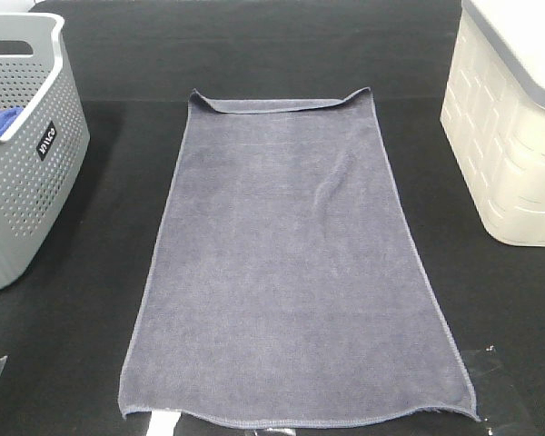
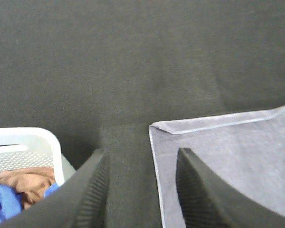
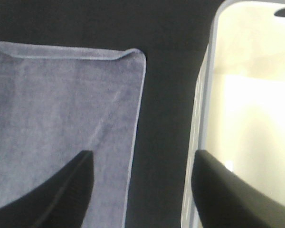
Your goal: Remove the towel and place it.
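Lying flat between baskets, towel (image 1: 291,263) already spread; folded far hem best smoothed. Left gripper (image 2: 141,190) and right gripper (image 3: 140,190) held apart, empty.

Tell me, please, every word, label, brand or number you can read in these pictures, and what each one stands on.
One small black label with white letters on the side of the grey perforated basket, high view: too small and tilted to read with confidence.
Towel: no text visible.
Cream bin: no text visible.
The wrist views show no writing.
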